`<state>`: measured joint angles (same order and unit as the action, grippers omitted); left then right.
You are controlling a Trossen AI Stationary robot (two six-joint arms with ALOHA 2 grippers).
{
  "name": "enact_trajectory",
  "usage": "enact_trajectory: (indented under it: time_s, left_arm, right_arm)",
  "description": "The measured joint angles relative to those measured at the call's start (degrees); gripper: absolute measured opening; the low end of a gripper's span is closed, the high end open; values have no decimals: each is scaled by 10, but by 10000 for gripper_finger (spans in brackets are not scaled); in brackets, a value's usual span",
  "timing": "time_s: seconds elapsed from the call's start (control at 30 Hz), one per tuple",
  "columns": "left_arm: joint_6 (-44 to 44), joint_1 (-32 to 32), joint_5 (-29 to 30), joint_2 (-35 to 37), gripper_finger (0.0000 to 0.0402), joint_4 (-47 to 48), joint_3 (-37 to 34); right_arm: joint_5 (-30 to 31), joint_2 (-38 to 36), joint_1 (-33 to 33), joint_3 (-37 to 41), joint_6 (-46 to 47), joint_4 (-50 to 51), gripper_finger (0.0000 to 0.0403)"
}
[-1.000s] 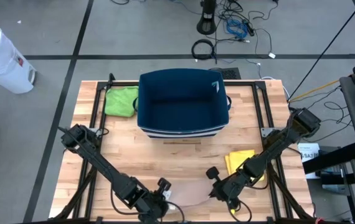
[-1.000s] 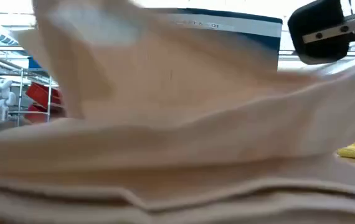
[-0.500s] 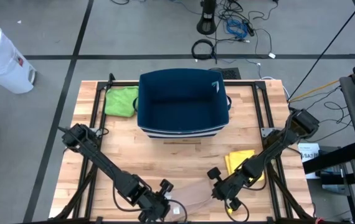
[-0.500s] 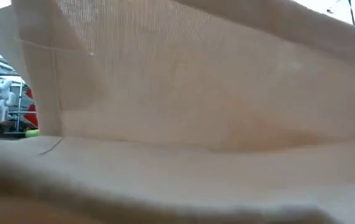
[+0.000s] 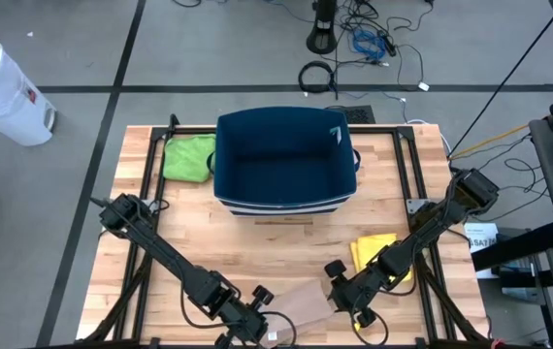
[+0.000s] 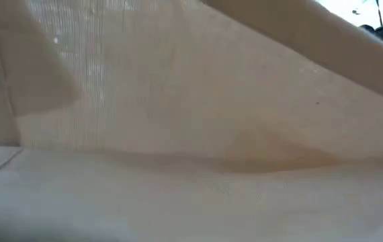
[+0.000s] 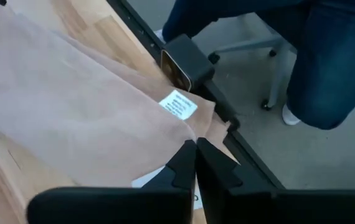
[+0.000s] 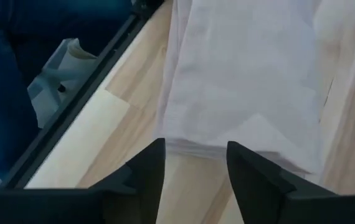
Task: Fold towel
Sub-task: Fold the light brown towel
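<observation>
At table's (image 5: 286, 247) near edge, towel (image 5: 301, 302).

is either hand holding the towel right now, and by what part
The left hand pinches the beige towel at its corner beside the label; the right hand is open above it.

A dark blue bin (image 5: 286, 160) stands open-topped at the far middle of the wooden tabletop (image 5: 257, 252). A green cloth (image 5: 188, 157) lies just beside its left wall, near the far left corner. A yellow cloth (image 5: 374, 254) lies on the near right part of the tabletop. On the grey floor, a white bucket (image 5: 0, 89) stands well apart to the far left, and black cables (image 5: 354, 39) sprawl beyond the far edge. In the left wrist view, a person's blue-trousered leg (image 7: 333, 68) shows beside the black frame rail (image 7: 184, 59).
</observation>
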<state>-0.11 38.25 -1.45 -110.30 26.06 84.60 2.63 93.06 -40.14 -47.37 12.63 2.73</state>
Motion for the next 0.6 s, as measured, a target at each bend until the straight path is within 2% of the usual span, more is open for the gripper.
enact_trajectory:
  time_s: [0.4, 0.6]
  left_arm:
    - [-29, 4, 8, 0, 112, -15, 0]
    - [-51, -7, 49, -7, 125, -19, 0]
  right_arm:
    - [-9, -6, 0, 0, 18, 15, 164]
    - [3, -6, 4, 0, -15, -45, 164]
